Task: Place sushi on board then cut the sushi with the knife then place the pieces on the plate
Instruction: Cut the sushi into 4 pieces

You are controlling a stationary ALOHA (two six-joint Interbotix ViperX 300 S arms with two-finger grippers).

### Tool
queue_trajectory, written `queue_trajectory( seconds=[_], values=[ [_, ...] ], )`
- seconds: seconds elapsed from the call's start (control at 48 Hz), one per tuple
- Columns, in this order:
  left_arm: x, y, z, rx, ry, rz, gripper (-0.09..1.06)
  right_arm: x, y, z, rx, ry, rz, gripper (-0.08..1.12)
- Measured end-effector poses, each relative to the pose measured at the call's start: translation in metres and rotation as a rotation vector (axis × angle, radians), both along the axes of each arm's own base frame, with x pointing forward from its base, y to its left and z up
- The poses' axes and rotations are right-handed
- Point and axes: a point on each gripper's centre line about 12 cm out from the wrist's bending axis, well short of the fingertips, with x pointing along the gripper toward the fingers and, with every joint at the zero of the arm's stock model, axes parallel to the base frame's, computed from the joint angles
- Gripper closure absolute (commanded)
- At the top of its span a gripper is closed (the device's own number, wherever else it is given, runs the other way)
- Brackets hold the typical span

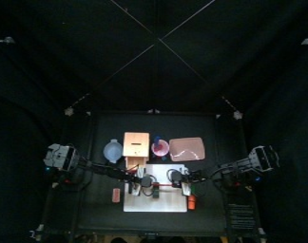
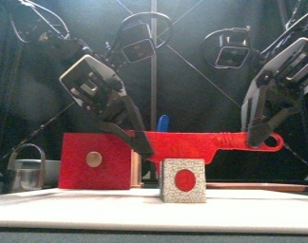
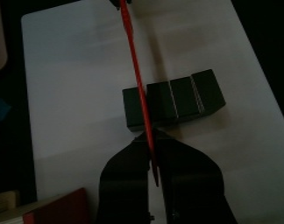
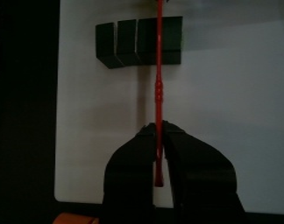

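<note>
the left end effector [image 3: 152, 147] and right end effector [image 4: 161, 133] each grip one end of the red toy knife [image 2: 202, 142] so its blade lies level across the sushi roll [image 2: 184, 180] below them on the white cutting board [image 4: 221, 105].

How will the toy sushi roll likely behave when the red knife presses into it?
It will probably split, not bend: the sushi roll shows seams between separate blocks. It seems unlikely to roll, since its long side sits flat on the white cutting board. An end piece might tip, as the red knife crosses near one end.
</note>
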Motion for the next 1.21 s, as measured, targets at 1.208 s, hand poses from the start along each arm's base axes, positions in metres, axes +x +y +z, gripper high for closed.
queue_trajectory(
  seconds=[1.208],
  values=[
    [-0.0009, -0.0066, -0.0013, -0.003, 0.008, -0.012, 0.58, 0.0019, 0.0033, -0.0094, 0.003, 0.032, 0.002, 0.65]
  ],
)
